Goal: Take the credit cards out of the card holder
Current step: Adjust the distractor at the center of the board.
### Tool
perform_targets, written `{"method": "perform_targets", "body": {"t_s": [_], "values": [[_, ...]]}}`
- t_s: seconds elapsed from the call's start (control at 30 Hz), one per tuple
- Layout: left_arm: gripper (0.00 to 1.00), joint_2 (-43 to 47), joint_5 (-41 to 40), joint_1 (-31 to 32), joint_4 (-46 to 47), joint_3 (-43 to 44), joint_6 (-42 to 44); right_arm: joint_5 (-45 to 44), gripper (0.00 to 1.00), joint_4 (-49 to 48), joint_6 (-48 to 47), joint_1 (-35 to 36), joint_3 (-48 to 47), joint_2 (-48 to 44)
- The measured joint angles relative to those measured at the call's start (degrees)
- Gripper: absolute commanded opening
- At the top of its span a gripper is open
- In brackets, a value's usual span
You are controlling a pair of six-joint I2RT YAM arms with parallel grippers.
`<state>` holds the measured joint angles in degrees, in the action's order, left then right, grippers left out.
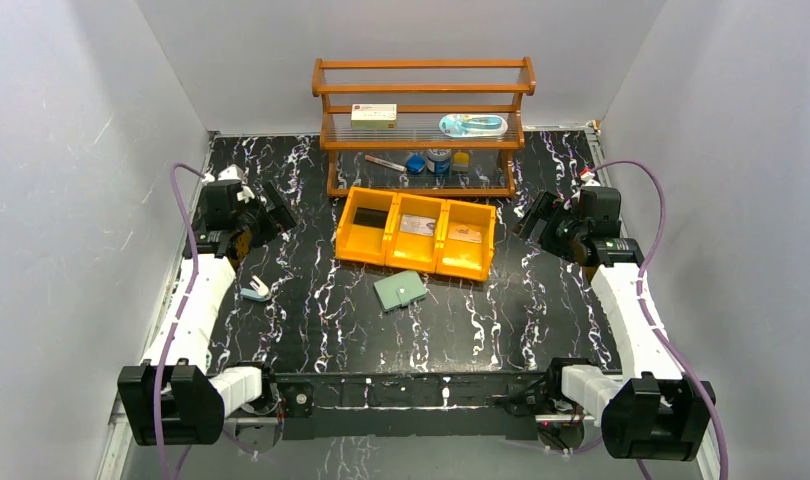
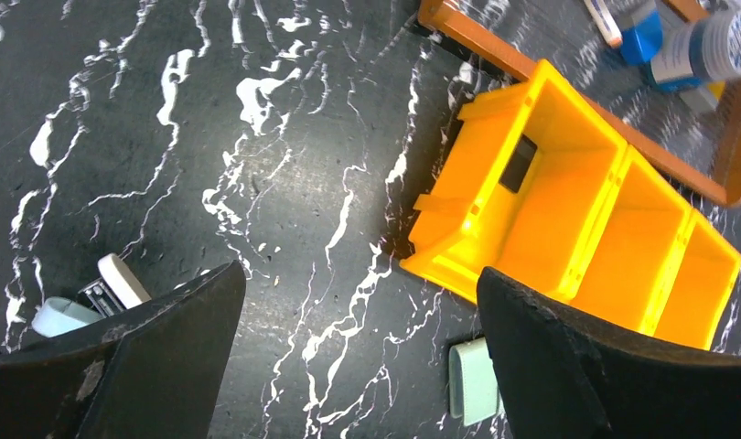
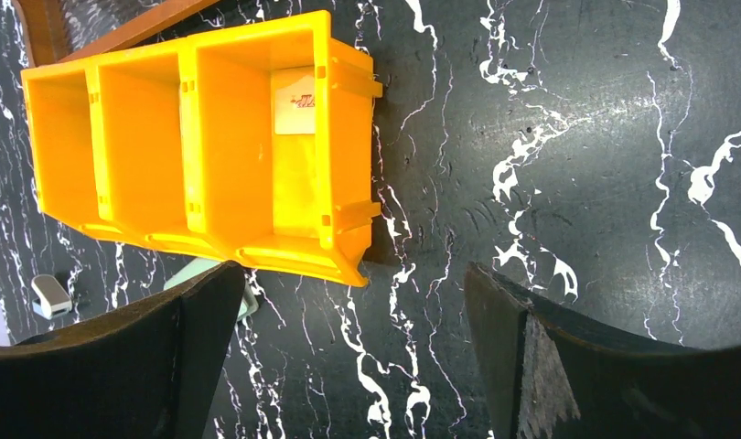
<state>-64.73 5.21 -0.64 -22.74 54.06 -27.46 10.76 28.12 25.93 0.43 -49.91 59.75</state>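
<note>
Credit cards [image 1: 418, 226] lie in the orange bins [image 1: 417, 262] at the middle of the worktop [image 1: 311, 330], one to a compartment. A dark card [image 2: 518, 163] is in the left one, a greyish card [image 1: 419, 227] in the middle and a pale card [image 3: 298, 101] with a red mark in the right.

At the far left, the left jaws hang above bare worktop beside the bins. They are spread wide, the black fingers [image 2: 156, 357] well apart, with nothing between them and touching nothing. Nearer the left arm's base, a small white and pale blue object [image 1: 256, 292] rests on the worktop.

The card holder [image 1: 400, 290] lies flat just in front of the middle compartment, folded shut as far as the top view shows, and apart from both arms. A wooden rack [image 1: 421, 90] stands behind the bins.

On the right, the right jaws are also wide open. Their fingers [image 3: 605, 366] hover over the worktop beside the right end of the bins, gripping nothing.
</note>
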Motion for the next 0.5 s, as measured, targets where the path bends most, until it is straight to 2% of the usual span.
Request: {"method": "perform_targets", "body": {"t_s": [0.23,0.33,0.5], "values": [[0.99,-0.39,-10.14,-0.02,-2.82,-0.02,-8.15,0.81,0.99,0.0,-0.22,0.0,0.0,0.66],[0.98,-2.19,-5.49,-0.26,-2.58,-0.26,-8.37,1.6,0.98,0.0,-0.22,0.0,0.0,0.66],[0.98,-6.38,7.74,-0.26,1.42,-2.75,-8.22,2.62,0.98,-0.02,-0.2,0.0,0.09,0.7]]}}
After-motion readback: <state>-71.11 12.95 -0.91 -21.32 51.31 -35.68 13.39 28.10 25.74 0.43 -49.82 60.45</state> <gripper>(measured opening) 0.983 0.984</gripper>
